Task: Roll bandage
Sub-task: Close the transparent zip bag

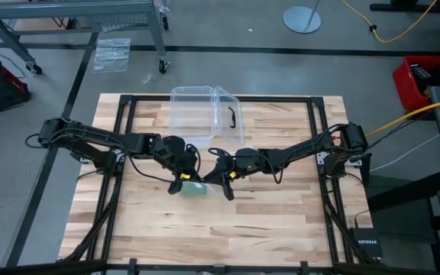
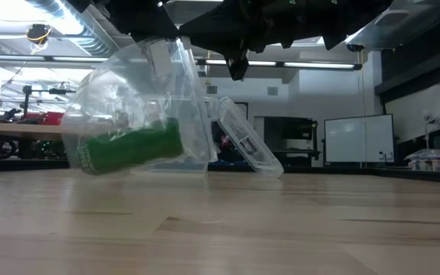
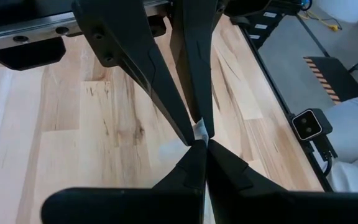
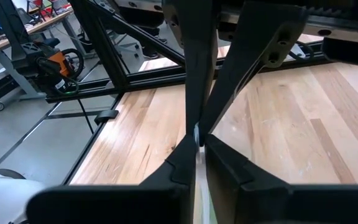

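- Meeting near the middle of the high view, the left gripper and the right gripper point at each other just above the bandage.
- The bandage shows in the high view as a small green lump at the centre of the wooden table, between the two grippers' tips.
- In the low view the bandage is a stubby green cylinder at centre left, tilted, lifted off the tabletop and wrapped in a crinkly clear plastic wrapper.
- The left gripper's jaws are pressed together; in the left wrist view its fingers meet at the frame's centre, pinching a small pale bit of the wrapper right by the other arm's fingertips.
- The right gripper's jaws are nearly together; in the right wrist view its fingers nip a thin pale edge of the wrapper at the frame's centre.
- A clear plastic box with a black handle sits in the upper middle of the high view, behind both grippers; the low view shows it tilted just right of the wrapper.
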Tool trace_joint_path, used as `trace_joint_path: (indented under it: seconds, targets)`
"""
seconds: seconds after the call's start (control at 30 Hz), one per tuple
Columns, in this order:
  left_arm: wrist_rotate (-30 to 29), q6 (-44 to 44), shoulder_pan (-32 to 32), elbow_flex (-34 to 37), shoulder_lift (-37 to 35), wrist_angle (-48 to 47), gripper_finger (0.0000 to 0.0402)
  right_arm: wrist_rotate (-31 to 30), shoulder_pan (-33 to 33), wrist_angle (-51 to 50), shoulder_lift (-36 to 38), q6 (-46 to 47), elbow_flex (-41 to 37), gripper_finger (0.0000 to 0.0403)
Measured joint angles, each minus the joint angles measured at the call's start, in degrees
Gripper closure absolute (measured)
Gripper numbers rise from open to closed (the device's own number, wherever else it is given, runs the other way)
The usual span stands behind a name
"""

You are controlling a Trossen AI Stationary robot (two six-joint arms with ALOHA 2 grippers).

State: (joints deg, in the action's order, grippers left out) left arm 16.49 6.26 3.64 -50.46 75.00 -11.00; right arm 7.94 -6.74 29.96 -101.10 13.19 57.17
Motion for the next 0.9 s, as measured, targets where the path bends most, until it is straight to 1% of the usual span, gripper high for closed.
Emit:
trace_joint_path:
  seconds: [0.13,0.33,0.57,0.9]
  targets:
    - [0.02,0.08,0.0,0.0,-0.09,0.0,0.0401,0.13,0.0,-0.02,0.0,0.0,0.0,0.037]
    - [-0.03,0.83,-0.04,0.03,-1.03,0.46,0.0401,0.7,0.0,-0.8,0.02,0.0,0.07,0.0397]
    - [-0.13,2.46,-0.02,0.09,-1.74,1.48,0.0401,1.68,-0.02,-1.44,0.07,0.0,0.07,0.0393]
    - [0.04,2.92,-0.02,-0.04,-2.01,1.75,0.0401,1.73,-0.02,-1.66,-0.11,0.02,-0.07,0.0401]
